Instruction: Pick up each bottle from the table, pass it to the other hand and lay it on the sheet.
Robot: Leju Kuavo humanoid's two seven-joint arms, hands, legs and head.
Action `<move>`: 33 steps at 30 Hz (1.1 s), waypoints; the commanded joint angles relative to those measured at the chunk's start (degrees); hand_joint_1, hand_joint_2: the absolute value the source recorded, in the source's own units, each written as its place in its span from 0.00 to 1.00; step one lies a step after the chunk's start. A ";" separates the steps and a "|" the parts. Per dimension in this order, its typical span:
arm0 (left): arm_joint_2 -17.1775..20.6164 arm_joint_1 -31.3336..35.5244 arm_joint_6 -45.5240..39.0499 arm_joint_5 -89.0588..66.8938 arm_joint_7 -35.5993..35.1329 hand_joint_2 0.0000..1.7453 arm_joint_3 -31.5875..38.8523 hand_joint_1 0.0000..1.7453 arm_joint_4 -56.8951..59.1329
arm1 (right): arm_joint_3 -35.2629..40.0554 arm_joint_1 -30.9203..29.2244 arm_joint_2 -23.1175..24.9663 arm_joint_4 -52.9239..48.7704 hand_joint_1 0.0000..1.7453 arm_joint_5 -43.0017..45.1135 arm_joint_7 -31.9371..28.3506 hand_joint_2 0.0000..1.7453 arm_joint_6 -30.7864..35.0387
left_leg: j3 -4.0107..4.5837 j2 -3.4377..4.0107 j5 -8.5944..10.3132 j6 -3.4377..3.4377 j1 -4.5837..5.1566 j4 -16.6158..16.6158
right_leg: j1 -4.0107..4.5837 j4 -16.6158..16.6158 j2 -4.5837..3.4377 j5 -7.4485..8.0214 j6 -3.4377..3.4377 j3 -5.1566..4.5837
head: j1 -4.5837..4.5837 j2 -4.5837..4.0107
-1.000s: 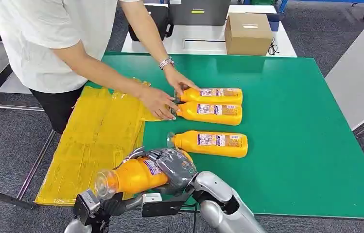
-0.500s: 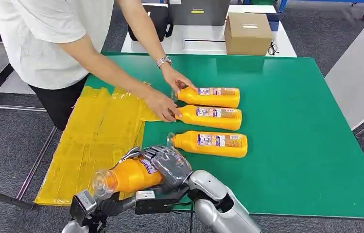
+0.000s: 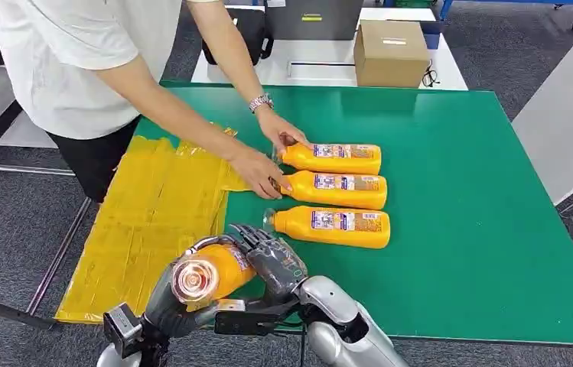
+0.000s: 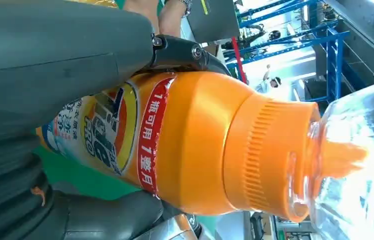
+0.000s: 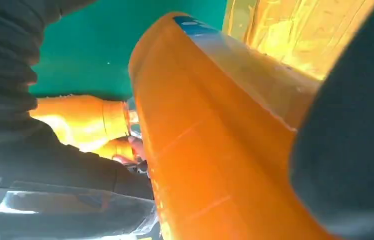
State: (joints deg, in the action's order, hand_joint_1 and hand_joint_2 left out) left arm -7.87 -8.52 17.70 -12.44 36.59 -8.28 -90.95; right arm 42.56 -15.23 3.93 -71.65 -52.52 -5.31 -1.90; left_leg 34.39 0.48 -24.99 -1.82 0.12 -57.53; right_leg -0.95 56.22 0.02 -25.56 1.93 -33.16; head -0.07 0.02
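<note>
Head view: the held bottle point(image 3: 210, 275) hangs over the near left edge of the green table point(image 3: 459, 229), its clear cap point(image 3: 193, 280) turned toward the camera, just beside the yellow sheet point(image 3: 153, 222). The right hand point(image 3: 271, 260) wraps the body from the far side; the left hand point(image 3: 162, 294) closes around the shoulder and neck from below — both grip the same bottle, mid-handover.

Left wrist view: grey fingers point(image 4: 65, 65) lie pressed on the label of the bottle point(image 4: 189, 145) above and below, so this hand is clamped on it. Right wrist view: the bottle's smooth wall point(image 5: 214, 140) lies against a dark thumb point(image 5: 349, 150); contact is plain, but how firm the grip is cannot be told.

Three more bottles lie side by side mid-table: near point(image 3: 333, 226), middle point(image 3: 335, 189), far point(image 3: 333, 158). A person's hands point(image 3: 260, 170) rest on the necks of the middle and far ones.

Risks, as a judgement: if the right hand lets go before the left has a secure hold, the bottle — slick plastic, held near its narrow end — could tip base-down and drop off the edge. A swing toward the sheet passes near the person's forearm, so a wide arc could strike it.
</note>
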 commanded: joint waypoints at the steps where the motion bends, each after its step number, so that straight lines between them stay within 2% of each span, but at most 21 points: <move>1: -0.51 0.63 1.84 1.00 1.86 1.00 -4.26 0.69 -1.47 | -2.78 -1.83 -2.26 6.55 0.00 -0.98 2.52 1.00 -0.06 | -0.13 -0.21 -0.03 0.05 -0.07 0.00 | 0.07 -0.08 0.18 -0.06 -0.05 0.24 | 0.02 0.00; 2: -0.42 0.53 2.00 1.22 2.27 1.00 -4.28 0.82 -1.51 | -3.22 -1.78 -2.30 6.48 0.00 -1.21 2.66 1.00 0.19 | -0.12 -0.22 -0.02 0.05 -0.06 0.01 | 0.06 -0.10 0.19 -0.05 -0.04 0.23 | 0.02 0.00; 3: -0.35 0.52 2.03 1.30 2.76 1.00 -4.29 0.85 -1.58 | -3.88 -1.80 -2.35 6.47 0.00 -1.47 3.10 1.00 0.64 | -0.08 -0.18 0.00 0.03 -0.05 0.02 | 0.05 -0.08 0.16 -0.03 -0.03 0.17 | 0.02 0.00; 5: -0.41 0.63 2.41 1.48 2.91 1.00 -4.19 0.84 -1.60 | -5.31 -1.83 -2.22 6.54 0.00 -1.85 3.60 1.00 1.03 | -0.10 -0.20 -0.01 0.04 -0.05 0.01 | 0.05 -0.08 0.18 -0.04 -0.04 0.19 | 0.02 0.00; 10: -0.44 0.10 2.49 1.88 3.40 1.00 -4.11 0.96 -1.39 | -6.45 0.02 -3.29 5.56 0.00 -2.69 3.40 1.00 1.78 | -0.16 -0.29 -0.01 0.05 -0.09 0.02 | 0.09 -0.13 0.26 -0.05 -0.05 0.30 | 0.02 0.00; 12: -0.53 -0.09 2.77 1.89 3.41 1.00 -4.14 0.91 -1.72 | -6.81 0.18 -3.39 5.53 0.00 -2.72 3.36 1.00 1.74 | -0.09 -0.18 0.00 0.03 -0.04 0.03 | 0.04 -0.10 0.16 -0.03 -0.02 0.19 | 0.00 0.00; 16: -0.82 -0.40 2.87 1.72 3.41 1.00 -4.13 0.90 -3.46 | -8.31 0.02 -3.10 5.58 0.00 -5.07 5.42 1.00 4.49 | -0.13 -0.23 -0.04 0.05 -0.09 -0.01 | 0.09 -0.12 0.20 -0.05 -0.04 0.27 | 0.02 0.00; 17: -0.76 -0.86 2.64 1.71 3.41 1.00 -4.23 0.86 -4.60 | -9.04 0.06 -3.08 5.08 0.00 -5.76 6.18 1.00 5.26 | -0.10 -0.20 -0.03 0.04 -0.07 -0.02 | 0.06 -0.08 0.17 -0.05 -0.04 0.21 | 0.09 0.00; 19: -0.64 -1.66 2.65 2.45 3.41 1.00 -4.15 0.88 -6.26 | -10.60 0.46 -3.00 3.59 0.00 -7.14 7.62 1.00 7.17 | -0.15 -0.40 -0.03 0.02 -0.04 -0.01 | 0.01 -0.10 0.37 -0.09 -0.03 0.36 | -0.07 0.00; 22: -0.35 -3.58 3.29 4.37 3.41 1.00 -3.84 0.86 -9.15 | -13.33 1.75 -3.14 0.54 0.00 -8.33 8.77 1.00 8.33 | 0.00 -0.10 -0.10 0.06 -0.05 -0.07 | 0.06 -0.03 0.02 -0.01 -0.07 0.19 | -0.02 0.00; 27: -0.97 -4.81 3.20 4.70 3.41 1.00 -2.78 0.86 -11.92 | -18.44 3.26 -2.91 -3.51 0.00 -10.12 9.44 1.00 8.88 | 0.03 -0.41 -0.03 0.03 0.09 -0.04 | -0.03 -0.05 0.29 -0.06 -0.03 0.15 | -0.02 0.00; 31: -1.44 -5.41 3.34 4.26 3.41 1.00 -2.30 0.88 -12.41 | -19.21 4.11 -2.66 -4.38 0.00 -11.11 9.13 1.00 8.60 | -0.07 -0.37 -0.06 0.07 0.03 -0.05 | 0.03 -0.07 0.24 -0.07 -0.07 0.25 | -0.02 0.00; 32: -1.46 -5.39 3.36 4.20 3.41 1.00 -2.24 0.85 -12.40 | -19.20 4.28 -2.53 -4.38 0.00 -11.20 9.09 1.00 8.58 | -0.03 -0.41 -0.03 0.04 0.07 -0.02 | -0.01 -0.07 0.27 -0.06 -0.05 0.21 | -0.02 0.00; 33: -1.72 -5.37 3.49 4.05 3.41 1.00 -2.06 0.88 -12.38 | -19.42 4.48 -2.21 -4.34 0.00 -11.64 8.73 1.00 8.35 | -0.11 -0.43 -0.07 0.07 0.01 -0.04 | 0.04 -0.09 0.28 -0.08 -0.08 0.32 | -0.04 0.00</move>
State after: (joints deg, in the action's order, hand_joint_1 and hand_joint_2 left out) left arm -9.03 -13.30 20.74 -7.98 38.80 -10.71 -102.38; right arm 26.93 -11.28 1.29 -74.71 -63.32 3.78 6.91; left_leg 34.48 0.12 -24.97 -1.85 0.24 -57.54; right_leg -1.03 56.17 0.25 -25.57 1.95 -33.10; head -0.11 0.02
